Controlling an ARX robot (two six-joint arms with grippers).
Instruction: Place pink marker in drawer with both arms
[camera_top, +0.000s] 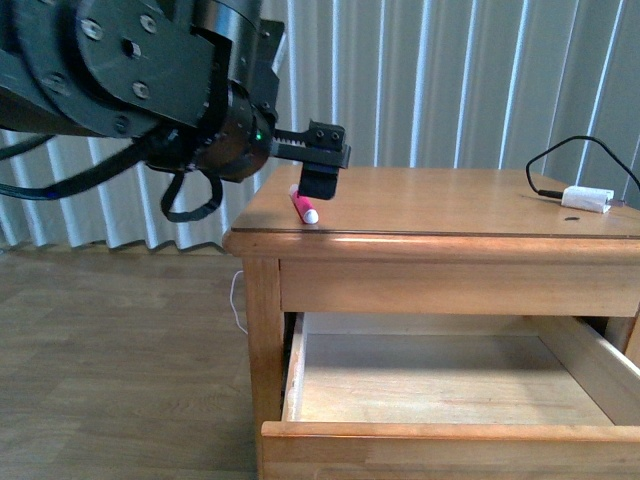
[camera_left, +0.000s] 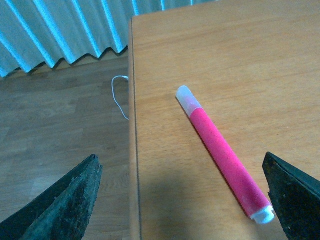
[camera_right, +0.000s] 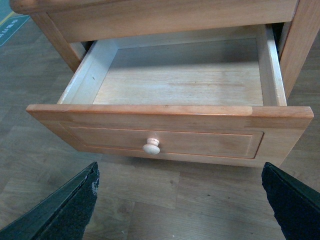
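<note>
Wood of a light honey tone makes up the nightstand (camera_top: 440, 210), and its upper drawer (camera_right: 170, 112) stands pulled well out, just ahead of the right gripper (camera_right: 180, 165). Inside the drawer only its pale bare floor and side walls show. The right gripper's two black fingers (camera_right: 60, 210) are spread wide, holding nothing, with the drawer front between and beyond them.

A bulky black left arm (camera_top: 130, 70) reaches over the near corner of the nightstand top. Its left gripper (camera_top: 320, 178) hangs just above that corner, jaws spread wide and holding nothing.

Directly under that gripper lies the pink marker (camera_left: 220, 155), flat on the nightstand top, close to the edge. It lies between the two spread fingers (camera_left: 65, 205) at a slant, one end just beside one finger, the other end pointing away from the gripper. It is well above the open drawer, not in it.

Far across the top from the left gripper rests a white adapter (camera_top: 587, 199) with a black cable (camera_top: 560, 148). A round knob (camera_right: 151, 146) sits on the drawer front, just ahead of the right gripper.
</note>
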